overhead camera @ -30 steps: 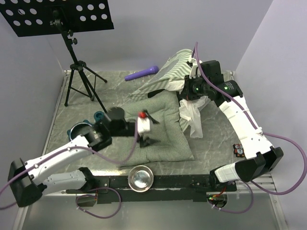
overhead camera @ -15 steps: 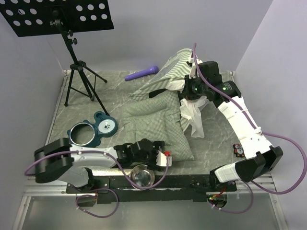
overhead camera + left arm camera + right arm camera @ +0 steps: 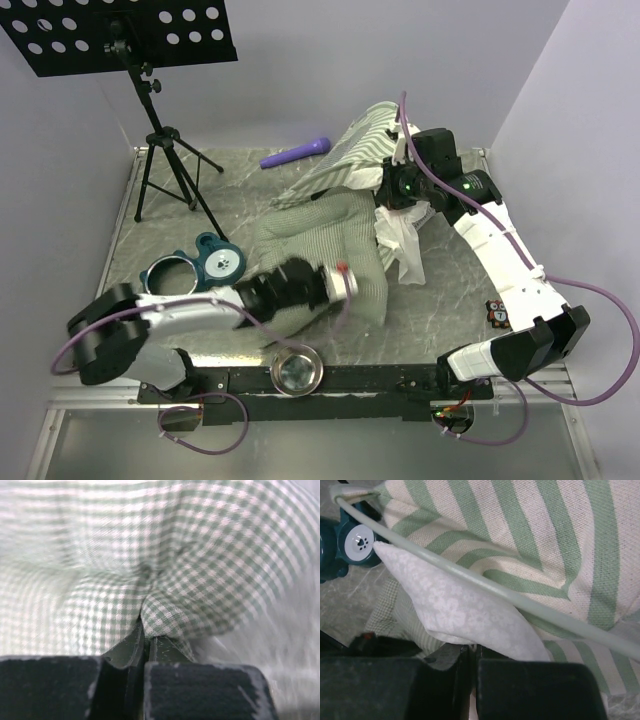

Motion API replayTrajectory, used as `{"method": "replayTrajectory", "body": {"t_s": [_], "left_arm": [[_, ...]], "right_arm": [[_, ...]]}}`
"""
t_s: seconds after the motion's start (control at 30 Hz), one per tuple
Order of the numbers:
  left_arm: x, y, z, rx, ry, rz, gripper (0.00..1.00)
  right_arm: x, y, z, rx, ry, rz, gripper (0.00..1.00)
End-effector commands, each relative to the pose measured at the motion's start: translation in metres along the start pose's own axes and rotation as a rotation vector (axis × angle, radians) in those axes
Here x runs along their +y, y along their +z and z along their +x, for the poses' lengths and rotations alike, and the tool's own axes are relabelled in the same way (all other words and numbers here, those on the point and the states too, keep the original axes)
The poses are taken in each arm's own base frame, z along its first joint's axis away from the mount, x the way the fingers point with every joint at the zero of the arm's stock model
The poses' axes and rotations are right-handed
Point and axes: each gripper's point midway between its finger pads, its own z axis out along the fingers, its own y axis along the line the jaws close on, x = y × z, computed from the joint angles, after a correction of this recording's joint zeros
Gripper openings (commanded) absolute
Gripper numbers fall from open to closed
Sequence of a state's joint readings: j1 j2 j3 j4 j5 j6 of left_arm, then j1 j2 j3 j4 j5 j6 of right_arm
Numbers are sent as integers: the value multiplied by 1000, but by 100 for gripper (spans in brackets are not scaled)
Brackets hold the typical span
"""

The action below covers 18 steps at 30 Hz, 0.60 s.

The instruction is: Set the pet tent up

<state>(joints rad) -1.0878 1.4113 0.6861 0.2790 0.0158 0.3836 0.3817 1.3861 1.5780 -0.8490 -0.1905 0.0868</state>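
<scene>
Shows tent (image 3: 355,145) slumped, far right. Pinches mat (image 3: 320,235) fold in left gripper (image 3: 146,641), mesh (image 3: 455,611) in right gripper (image 3: 470,652). Leaves raising undone.

Green-and-white stripes on the tent (image 3: 545,535), a pale grey-green pole (image 3: 485,582) running across it, and white mesh (image 3: 460,612) with a faint flower print. The cushion (image 3: 200,555) shows a fine green-and-white check. Over there: teal bowl holder (image 3: 197,268), silver bowl (image 3: 296,370), purple stick (image 3: 295,152), black perforated stand (image 3: 120,35), grey marbled table (image 3: 450,290).

Striped tent (image 3: 362,138) slumped (apparently unpitched); checked mat (image 3: 322,228) rumpled.
</scene>
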Motion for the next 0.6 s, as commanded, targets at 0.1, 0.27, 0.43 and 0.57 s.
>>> {"method": "replayTrajectory", "body": {"t_s": [0.1, 0.27, 0.43, 0.57], "left_arm": [[138, -38, -85, -194, -416, -248, 1], [171, -1, -80, -119, -444, -316, 1], [202, 39, -62, -40, -577, -381, 1], [213, 59, -49, -62, -626, -420, 1]], "right_arm": [[16, 1, 28, 114, -37, -118, 0], [32, -1, 26, 132, -40, -209, 0], [47, -11, 24, 145, -15, -282, 0], [49, -14, 26, 179, 46, -298, 0]]}}
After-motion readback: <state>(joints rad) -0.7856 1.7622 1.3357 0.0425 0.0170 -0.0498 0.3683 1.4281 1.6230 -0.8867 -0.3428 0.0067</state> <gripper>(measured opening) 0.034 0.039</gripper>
